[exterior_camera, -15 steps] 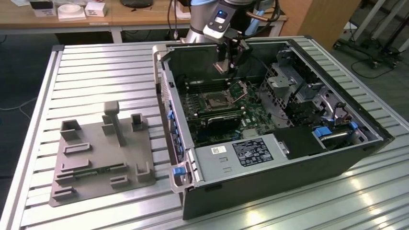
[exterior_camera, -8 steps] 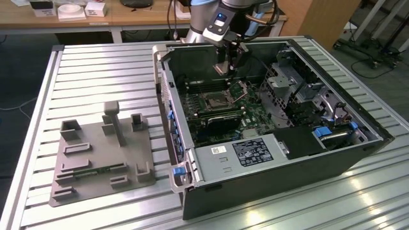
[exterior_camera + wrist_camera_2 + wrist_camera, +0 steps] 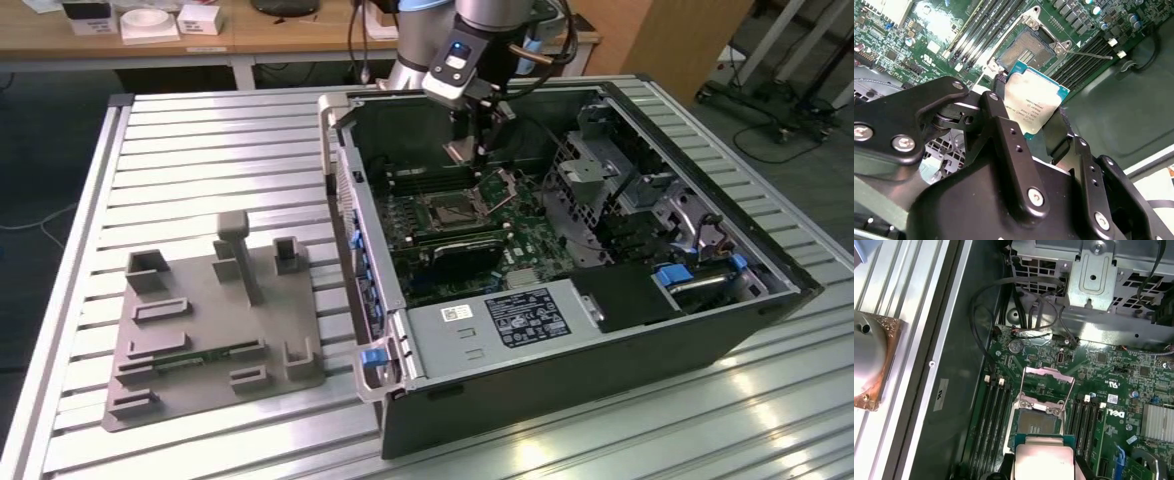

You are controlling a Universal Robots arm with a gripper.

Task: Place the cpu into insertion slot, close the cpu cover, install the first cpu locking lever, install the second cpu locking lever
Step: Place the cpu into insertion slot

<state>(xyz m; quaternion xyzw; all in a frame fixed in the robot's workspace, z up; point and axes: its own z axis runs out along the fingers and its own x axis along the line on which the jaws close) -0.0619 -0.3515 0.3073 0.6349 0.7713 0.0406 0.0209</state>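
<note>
The cpu (image 3: 1035, 102) hung in the air, pinched by its edges between the two black fingers (image 3: 1004, 125) of the gripper (image 3: 1031, 112). The fingers were drawn in tight against the chip's sides, and its silvery top faced the second wrist view. The chip sat just above the insertion slot (image 3: 1029, 47) and a little off to one side, not touching it. In the first wrist view the cpu (image 3: 1044, 460) overlapped one edge of the insertion slot (image 3: 1036, 422), whose dark pin field lay bare. The cpu cover (image 3: 1048, 382) stood swung up and tilted open on the side of the socket away from the chip. A thin lever (image 3: 1089, 52) angled away from one corner of the socket, out over the long black memory slots (image 3: 996, 410) that ran along either side of it.

From where I stood, in the exterior view, the gripper (image 3: 477, 145) reached down into the open computer case (image 3: 601, 370), over the green motherboard (image 3: 534, 240). The insertion slot (image 3: 447, 210) lay just below the gripper, and the cpu cover (image 3: 505, 188) was propped up on the slot's side toward the exterior view's right. The case lay on its side on a slatted metal table (image 3: 200, 150). A grey fixture plate (image 3: 200, 320) with upright blocks rested on the slats at the exterior view's left, well apart from the case. The robot arm's base, on a copper-coloured plate, sat on the slats just outside the case wall.
</note>
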